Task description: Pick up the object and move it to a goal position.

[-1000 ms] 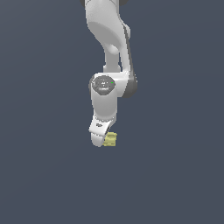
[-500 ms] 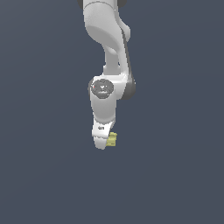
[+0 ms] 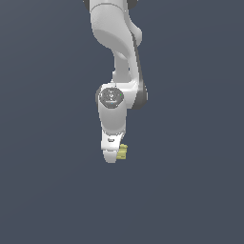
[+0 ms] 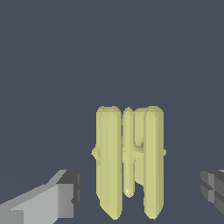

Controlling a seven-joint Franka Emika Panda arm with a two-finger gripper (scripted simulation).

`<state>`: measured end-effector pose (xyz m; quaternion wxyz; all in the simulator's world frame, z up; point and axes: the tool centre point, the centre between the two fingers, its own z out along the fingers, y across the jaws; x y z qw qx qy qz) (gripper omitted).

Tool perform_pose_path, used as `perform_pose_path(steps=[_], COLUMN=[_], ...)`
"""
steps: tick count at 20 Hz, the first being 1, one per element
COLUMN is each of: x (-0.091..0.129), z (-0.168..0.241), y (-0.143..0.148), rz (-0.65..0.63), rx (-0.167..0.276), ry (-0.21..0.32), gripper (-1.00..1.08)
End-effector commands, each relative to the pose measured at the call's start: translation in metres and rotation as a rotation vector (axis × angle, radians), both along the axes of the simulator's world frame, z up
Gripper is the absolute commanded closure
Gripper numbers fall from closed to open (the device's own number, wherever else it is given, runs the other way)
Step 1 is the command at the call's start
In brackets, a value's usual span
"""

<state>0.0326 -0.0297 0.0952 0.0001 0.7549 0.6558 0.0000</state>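
Note:
The object (image 4: 129, 159) is a pale yellow-green piece with long parallel ridges. In the wrist view it lies between the two fingers of my gripper (image 4: 140, 188), with a clear gap on each side. The grey left finger (image 4: 65, 194) and the dark right finger (image 4: 213, 188) stand wide apart and touch nothing, so the gripper is open. In the exterior view the white hand (image 3: 112, 152) hangs straight down. The object (image 3: 122, 151) peeks out on the side of the hand's tip toward the exterior view's right, and the hand hides the rest of it.
The white arm (image 3: 116, 43) comes down from the top of the exterior view to the round wrist joint (image 3: 110, 96). Plain dark grey-blue ground surrounds everything, with no other objects or edges visible.
The wrist and hand have swung to hang more vertically, the hand's tip shifting slightly toward the exterior view's right. The object stays in the same spot at the fingertips.

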Motion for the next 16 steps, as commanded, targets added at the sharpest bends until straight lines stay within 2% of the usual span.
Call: perform_pose_path(steps=[1,10,15,16], x=[0.0,-0.001,0.0,0.0], z=[-0.003,-0.044,-0.05,-0.05], y=[0.0,0.0,0.0,0.0], rz=[0.0,0.005,0.005,0.005], rx=[0.0,0.0,0.0,0.0], ry=[0.0,0.0,0.0,0.0], gripper=[-0.92,-0.92,-0.92,1.08])
